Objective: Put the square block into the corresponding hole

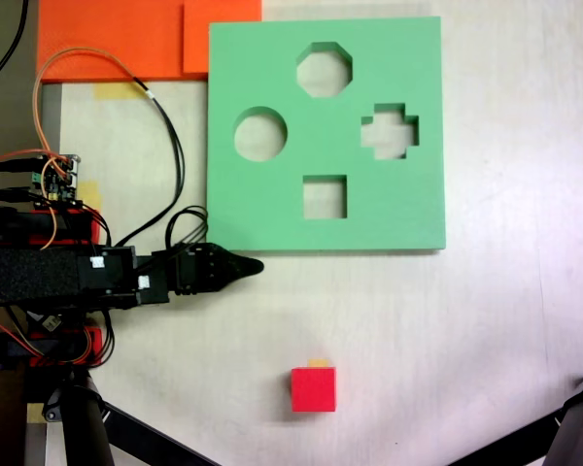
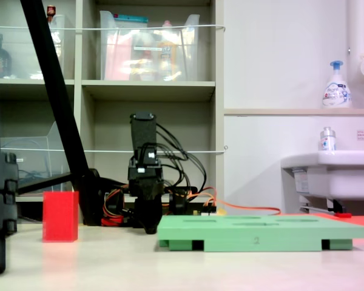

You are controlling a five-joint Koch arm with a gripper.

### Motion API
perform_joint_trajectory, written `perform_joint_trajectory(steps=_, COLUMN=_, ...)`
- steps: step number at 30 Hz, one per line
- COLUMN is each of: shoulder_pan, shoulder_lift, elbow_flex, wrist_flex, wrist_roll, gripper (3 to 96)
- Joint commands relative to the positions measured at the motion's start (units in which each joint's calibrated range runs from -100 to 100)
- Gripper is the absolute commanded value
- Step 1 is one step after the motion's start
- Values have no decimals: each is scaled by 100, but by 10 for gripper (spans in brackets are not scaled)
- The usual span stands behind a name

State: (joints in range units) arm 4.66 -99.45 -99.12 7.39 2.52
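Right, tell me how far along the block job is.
Nothing looks done yet. The red block sits on the table, apart from the green board, and the square hole is empty. The gripper holds nothing; it points toward the board's near edge, its tips together in the first exterior view. Left to do: reach the block, grasp it, carry it to the square hole and drop it in.

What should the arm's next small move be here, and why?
Probably swing the claw toward the red cube, lower right of it in the first exterior view. The cube sits untouched on the table, apart from the green board, whose square cutout is empty.
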Motion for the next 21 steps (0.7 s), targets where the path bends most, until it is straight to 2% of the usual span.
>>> perform_joint_trajectory(steps=1, shoulder_pan=-5, shoulder_lift=-55, elbow_flex=-88, wrist_flex=-628, wrist_roll=-15, gripper=493)
perform_joint_trajectory(steps=21, shoulder_pan=78, shoulder_lift=-55, elbow_flex=-88, wrist_flex=-628, wrist_roll=-15, gripper=493)
